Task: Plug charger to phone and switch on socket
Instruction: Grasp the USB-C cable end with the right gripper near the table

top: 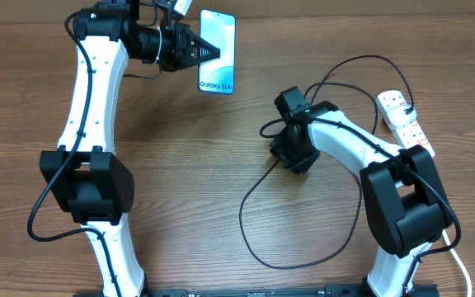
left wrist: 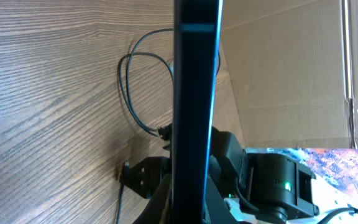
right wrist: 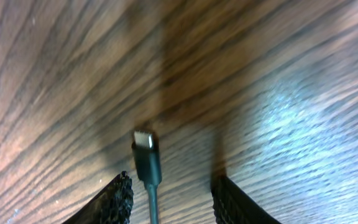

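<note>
We see the left gripper (top: 207,54) pinching the phone (top: 218,41), which lies at its 3 o'clock. The right gripper (right wrist: 174,190) is spread; the charger (right wrist: 146,162) tip sits between its jaws, pointing to 12 o'clock.

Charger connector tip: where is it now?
Right wrist view: connector tip sits between the right gripper's open fingers, over the table; overhead, that's centre-right, left of the socket.
</note>
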You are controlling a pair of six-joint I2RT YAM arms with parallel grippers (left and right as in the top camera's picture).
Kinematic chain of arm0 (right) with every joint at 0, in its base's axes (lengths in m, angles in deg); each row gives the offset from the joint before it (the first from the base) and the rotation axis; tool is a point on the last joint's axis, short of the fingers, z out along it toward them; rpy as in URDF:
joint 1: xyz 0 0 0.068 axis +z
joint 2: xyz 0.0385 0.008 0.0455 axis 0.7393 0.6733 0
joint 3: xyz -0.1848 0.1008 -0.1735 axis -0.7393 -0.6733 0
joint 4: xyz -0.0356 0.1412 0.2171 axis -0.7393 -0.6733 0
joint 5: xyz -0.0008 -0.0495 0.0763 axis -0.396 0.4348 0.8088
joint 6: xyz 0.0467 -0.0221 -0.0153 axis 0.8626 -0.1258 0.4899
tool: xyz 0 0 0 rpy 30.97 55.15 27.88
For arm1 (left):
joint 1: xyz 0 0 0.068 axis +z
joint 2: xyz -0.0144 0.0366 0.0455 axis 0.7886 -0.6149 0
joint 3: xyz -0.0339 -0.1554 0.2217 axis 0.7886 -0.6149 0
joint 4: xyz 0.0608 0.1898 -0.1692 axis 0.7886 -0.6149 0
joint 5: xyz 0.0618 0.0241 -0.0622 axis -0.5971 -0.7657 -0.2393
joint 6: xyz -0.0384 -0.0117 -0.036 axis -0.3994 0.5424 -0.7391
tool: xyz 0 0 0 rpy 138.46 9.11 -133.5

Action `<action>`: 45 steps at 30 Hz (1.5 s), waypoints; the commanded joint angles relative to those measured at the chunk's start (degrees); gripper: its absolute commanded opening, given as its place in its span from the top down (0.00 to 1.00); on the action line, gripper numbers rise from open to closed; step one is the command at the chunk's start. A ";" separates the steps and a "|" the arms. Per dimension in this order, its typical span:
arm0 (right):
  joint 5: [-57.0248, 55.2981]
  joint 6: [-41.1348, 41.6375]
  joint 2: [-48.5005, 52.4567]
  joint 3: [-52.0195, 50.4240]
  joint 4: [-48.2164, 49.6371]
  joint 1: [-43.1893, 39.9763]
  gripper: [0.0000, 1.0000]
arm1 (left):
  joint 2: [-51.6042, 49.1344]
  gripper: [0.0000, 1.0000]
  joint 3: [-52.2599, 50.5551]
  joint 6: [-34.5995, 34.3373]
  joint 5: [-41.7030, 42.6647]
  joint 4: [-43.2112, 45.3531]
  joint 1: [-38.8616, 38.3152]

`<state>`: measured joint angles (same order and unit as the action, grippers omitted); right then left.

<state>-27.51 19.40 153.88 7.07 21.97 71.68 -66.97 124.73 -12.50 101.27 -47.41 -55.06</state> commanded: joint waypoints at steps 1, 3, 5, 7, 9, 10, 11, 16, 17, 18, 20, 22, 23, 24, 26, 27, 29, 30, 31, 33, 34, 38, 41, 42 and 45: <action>-1.88 -1.09 2.36 -0.66 0.50 0.46 0.57 | 1.60 0.96 1.27 2.12 1.57 0.20 -0.02; -1.92 -1.29 2.36 -0.66 0.76 1.09 0.57 | 1.60 0.96 1.27 2.12 1.57 0.24 -0.02; -2.03 -1.25 2.36 -0.66 0.79 1.44 0.57 | 1.60 0.96 1.27 2.10 1.57 0.24 -0.02; -2.38 -0.96 2.36 -0.66 0.83 1.55 0.57 | 1.60 0.96 1.27 2.10 1.57 0.22 -0.02; -2.93 -0.31 2.36 -0.66 0.98 1.55 0.60 | 1.60 0.96 1.27 2.10 1.57 0.20 0.00; -3.43 0.17 2.38 -0.66 0.98 1.60 0.61 | 1.60 0.96 1.27 2.10 1.57 0.20 -0.02; -3.96 0.33 2.38 -0.66 1.01 1.75 0.62 | 1.60 0.96 1.27 2.12 1.57 0.20 -0.02; -5.07 0.46 2.75 -0.66 1.25 3.06 0.62 | 1.60 0.96 1.27 2.10 1.57 0.22 -0.02; -5.11 0.46 2.80 -0.66 1.25 3.30 0.62 | 1.60 0.96 1.27 2.12 1.57 0.22 -0.02; -5.14 0.46 2.97 -0.61 1.27 3.32 0.62 | 1.60 0.96 1.27 2.12 1.57 0.22 -0.02; -4.98 0.42 3.08 -0.31 0.96 3.37 0.62 | 1.60 0.96 1.27 2.12 1.57 0.20 -0.02; -4.94 0.22 3.08 0.26 0.02 3.37 0.62 | 1.60 0.96 1.27 2.12 1.57 0.02 -0.02; -4.94 0.22 3.08 0.50 -0.50 3.37 0.62 | 1.60 0.96 1.27 2.12 1.57 -0.02 -0.02; -4.96 0.22 3.06 0.68 -0.76 3.37 0.62 | 1.60 0.96 1.27 2.12 1.57 -0.09 -0.02; -4.96 0.09 3.08 0.70 -0.76 3.37 0.62 | 1.60 0.96 1.27 2.12 1.57 -0.20 -0.02; -4.96 0.09 3.21 0.70 -0.74 3.39 0.62 | 1.60 0.96 1.27 2.12 1.57 -0.20 0.00; -5.05 0.07 3.82 0.70 -0.74 3.74 0.63 | 1.60 0.96 1.27 2.10 1.57 -0.20 -0.02; -5.05 0.07 4.22 0.70 -0.72 4.07 0.63 | 1.60 0.96 1.27 2.10 1.60 -0.22 -0.02; -4.92 0.04 4.92 0.70 -0.68 4.44 0.63 | 1.60 0.96 1.27 2.10 1.60 -0.26 -0.02; -4.48 0.02 6.05 0.92 -0.42 4.92 0.63 | 1.60 0.96 1.27 2.10 1.60 -0.57 -0.02; -4.48 0.04 6.36 1.22 -0.48 4.90 0.63 | 1.60 0.96 1.27 2.10 1.57 -0.79 -0.02; -4.04 0.02 6.45 1.97 -0.22 4.63 0.71 | 1.60 0.96 1.27 2.10 1.57 -1.29 -0.02; -3.15 -1.07 6.45 1.97 0.70 4.63 0.72 | 1.60 0.96 1.27 1.88 1.57 -1.25 -0.02; -3.13 -1.05 6.45 1.97 0.72 4.63 0.74 | 1.60 0.96 1.27 1.88 1.57 -1.27 0.00; -3.15 -1.07 6.45 1.95 0.50 4.63 0.81 | 1.60 0.96 1.27 1.86 1.60 -1.29 -0.02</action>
<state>-31.93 18.61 156.24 10.09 21.91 75.77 -66.97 124.73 -12.53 101.23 -48.74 -55.06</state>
